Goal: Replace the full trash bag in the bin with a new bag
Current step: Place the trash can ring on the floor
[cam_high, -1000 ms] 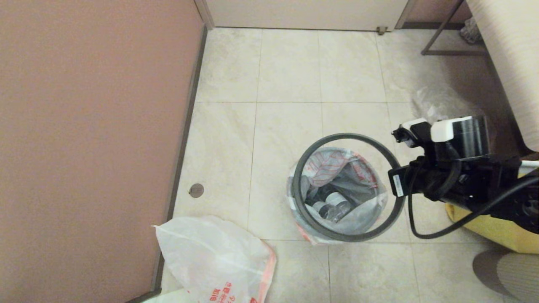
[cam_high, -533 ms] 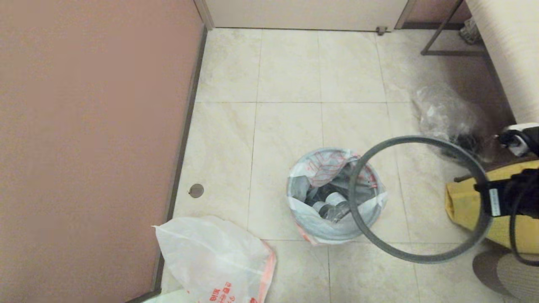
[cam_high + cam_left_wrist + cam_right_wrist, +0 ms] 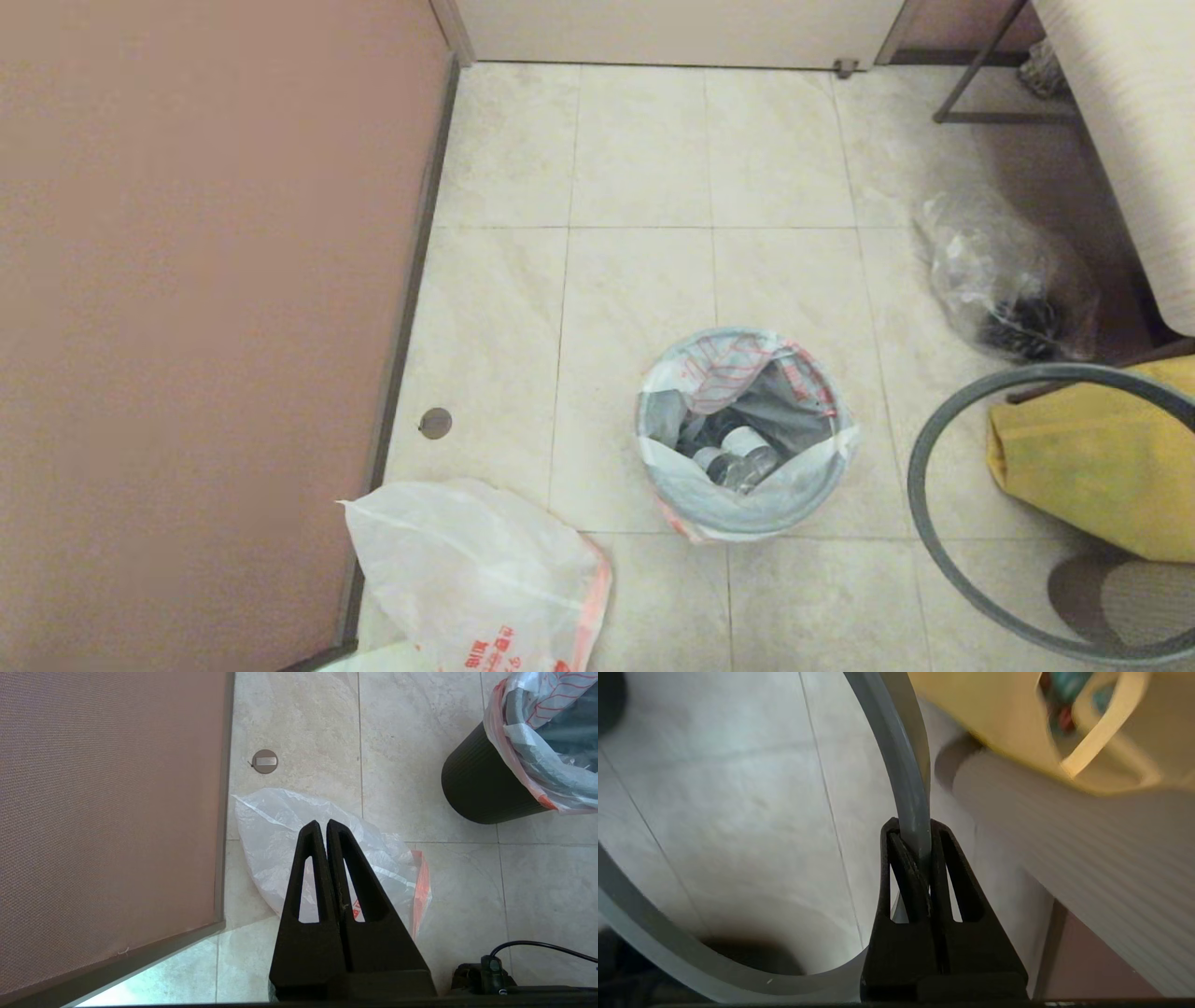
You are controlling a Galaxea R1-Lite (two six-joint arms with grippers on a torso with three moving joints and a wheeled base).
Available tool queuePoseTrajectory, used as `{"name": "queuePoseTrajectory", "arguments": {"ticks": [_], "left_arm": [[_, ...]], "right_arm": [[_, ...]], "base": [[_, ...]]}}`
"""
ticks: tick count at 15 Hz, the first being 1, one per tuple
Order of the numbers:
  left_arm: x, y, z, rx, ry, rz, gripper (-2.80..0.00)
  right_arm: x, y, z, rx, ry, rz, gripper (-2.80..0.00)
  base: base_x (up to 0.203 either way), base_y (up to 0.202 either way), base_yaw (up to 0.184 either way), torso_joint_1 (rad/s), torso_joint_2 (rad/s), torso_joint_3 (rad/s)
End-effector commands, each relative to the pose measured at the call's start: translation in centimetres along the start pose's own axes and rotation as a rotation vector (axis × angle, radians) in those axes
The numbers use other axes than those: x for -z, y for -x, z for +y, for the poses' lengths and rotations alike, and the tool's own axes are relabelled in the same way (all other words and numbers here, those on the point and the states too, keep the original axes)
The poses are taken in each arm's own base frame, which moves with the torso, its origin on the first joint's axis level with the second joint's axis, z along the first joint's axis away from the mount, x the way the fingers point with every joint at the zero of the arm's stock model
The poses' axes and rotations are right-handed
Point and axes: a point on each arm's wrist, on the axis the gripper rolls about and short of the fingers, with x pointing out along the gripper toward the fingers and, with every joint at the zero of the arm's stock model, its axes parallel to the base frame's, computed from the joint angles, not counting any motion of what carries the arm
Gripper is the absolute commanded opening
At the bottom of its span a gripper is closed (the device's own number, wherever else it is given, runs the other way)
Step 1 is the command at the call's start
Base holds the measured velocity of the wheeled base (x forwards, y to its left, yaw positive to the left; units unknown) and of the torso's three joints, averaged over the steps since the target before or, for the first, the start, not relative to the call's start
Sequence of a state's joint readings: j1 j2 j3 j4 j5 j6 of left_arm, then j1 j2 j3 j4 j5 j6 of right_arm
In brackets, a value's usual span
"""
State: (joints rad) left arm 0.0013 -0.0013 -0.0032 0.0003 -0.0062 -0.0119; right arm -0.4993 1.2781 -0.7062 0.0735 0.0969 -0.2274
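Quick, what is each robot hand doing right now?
Left hand: closed, holding nothing, above the new bag.
Right hand: closed on the dark grey hoop, beside the yellow bag.

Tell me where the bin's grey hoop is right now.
The grey hoop is off the bin, held up to its right by the right gripper, beside the yellow bag.

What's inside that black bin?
The full trash bag lines the bin, open on top, showing clear plastic bottles with white labels. Whatever lies deeper is covered.
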Motion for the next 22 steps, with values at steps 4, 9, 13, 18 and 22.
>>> {"name": "queuePoseTrajectory", "arguments": {"ticks": [4, 9, 13, 18, 22], "left_arm": [[0.0, 0.0, 0.0, 0.0, 0.0, 0.001, -2.8], [0.0, 0.0, 0.0, 0.0, 0.0, 0.001, -2.8], [0.0, 0.0, 0.0, 0.0, 0.0, 0.001, -2.8], [0.0, 0.0, 0.0, 0.0, 0.0, 0.001, -2.8], [0.0, 0.0, 0.0, 0.0, 0.0, 0.001, -2.8]], "right_arm": [[2.5, -8.9, -1.5, -0.057, -0.048, 0.271, -2.8], [5.6, -18.4, 0.5, -0.121, -0.001, 0.351, -2.8], [5.9, -23.9, 7.4, -0.204, 0.087, 0.321, -2.8], [8.3, -28.6, 11.5, -0.207, 0.145, 0.393, -2.8], [8.9, -31.2, 9.1, -0.174, 0.124, 0.415, -2.8]], "base": [[0.0, 0.0, 0.0, 0.0, 0.0, 0.0], [0.0, 0.0, 0.0, 0.0, 0.0, 0.0], [0.0, 0.0, 0.0, 0.0, 0.0, 0.0], [0.0, 0.0, 0.0, 0.0, 0.0, 0.0], [0.0, 0.0, 0.0, 0.0, 0.0, 0.0]]}}
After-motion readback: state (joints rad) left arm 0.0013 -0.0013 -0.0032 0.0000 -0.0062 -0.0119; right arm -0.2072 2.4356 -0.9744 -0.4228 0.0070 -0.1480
